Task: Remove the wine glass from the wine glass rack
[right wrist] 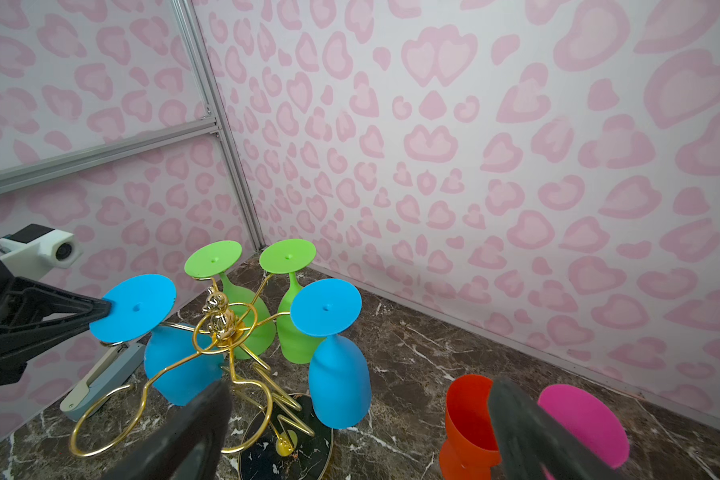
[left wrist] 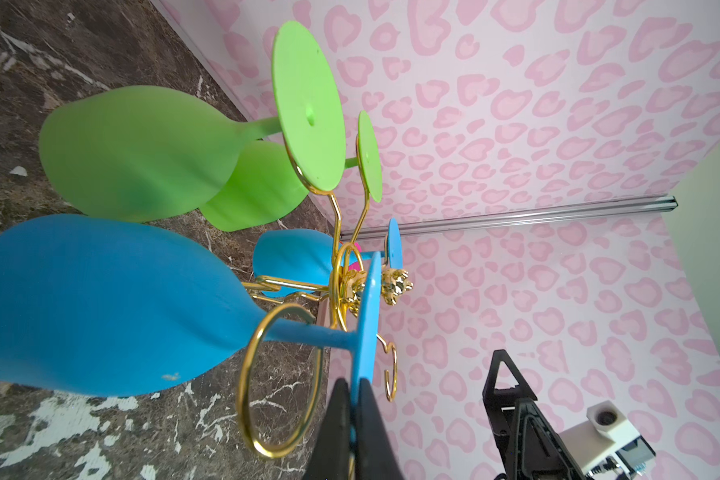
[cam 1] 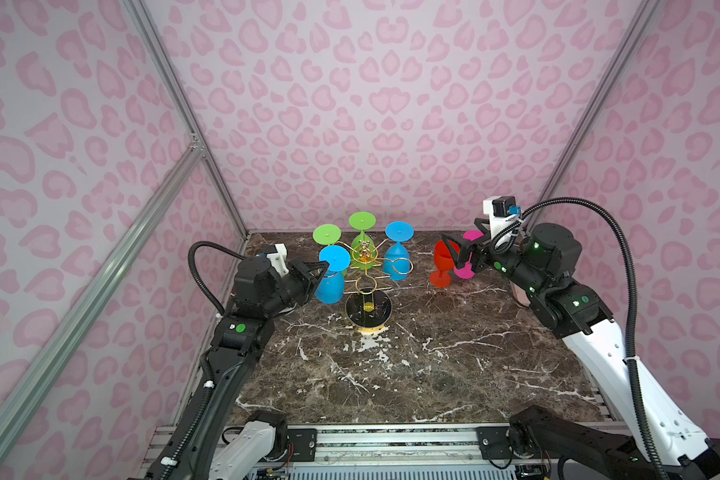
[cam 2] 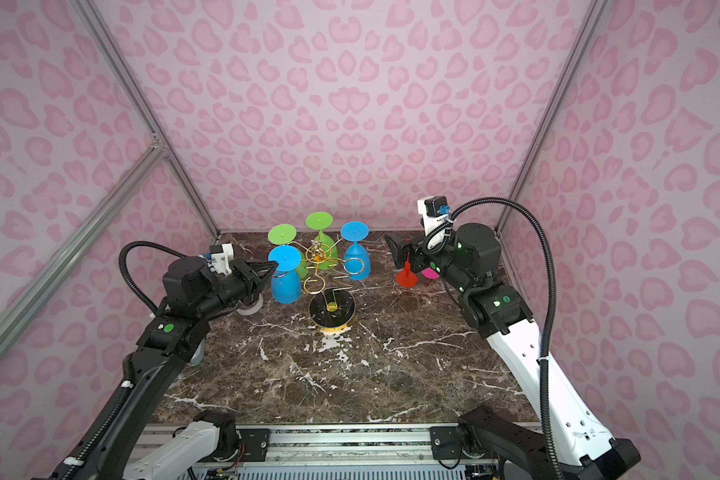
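A robot test cell: pink heart-print walls [cam 1: 371,104] on aluminium framing [cam 1: 100,266] enclose a marble-look tabletop [cam 1: 391,365].

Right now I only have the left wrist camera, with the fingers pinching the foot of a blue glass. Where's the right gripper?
Observer: The right gripper is open. In both top views it is to the right of the wine glass rack, close to a red glass.
Operator: Is that glass hanging?
Observer: No, it stands upright on the table, with a pink glass beside it.
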Robot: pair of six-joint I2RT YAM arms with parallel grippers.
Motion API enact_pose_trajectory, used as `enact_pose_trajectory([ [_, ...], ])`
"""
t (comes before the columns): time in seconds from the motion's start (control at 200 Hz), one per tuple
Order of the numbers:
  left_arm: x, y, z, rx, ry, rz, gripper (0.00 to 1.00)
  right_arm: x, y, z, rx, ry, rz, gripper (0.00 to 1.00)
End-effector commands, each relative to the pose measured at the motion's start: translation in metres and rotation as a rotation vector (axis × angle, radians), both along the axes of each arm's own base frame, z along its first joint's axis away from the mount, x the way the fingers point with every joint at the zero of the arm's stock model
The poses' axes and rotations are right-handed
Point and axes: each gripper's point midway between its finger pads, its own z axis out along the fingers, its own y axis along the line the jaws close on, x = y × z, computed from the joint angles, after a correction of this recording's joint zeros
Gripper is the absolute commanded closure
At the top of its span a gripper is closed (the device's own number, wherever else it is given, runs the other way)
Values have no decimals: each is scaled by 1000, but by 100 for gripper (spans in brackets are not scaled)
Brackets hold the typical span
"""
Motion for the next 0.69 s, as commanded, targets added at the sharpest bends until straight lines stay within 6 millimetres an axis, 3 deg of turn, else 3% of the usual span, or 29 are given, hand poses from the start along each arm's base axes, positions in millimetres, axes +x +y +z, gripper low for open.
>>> enact_pose_trajectory([
  [0.0, 3, -4, 20, -9, -77, -26, 97, 0, 1, 6, 6, -18, 5, 2],
  [0.69, 6, 1, 25, -7, -75, 12, 97, -2, -1, 6, 5, -16, 1, 2],
])
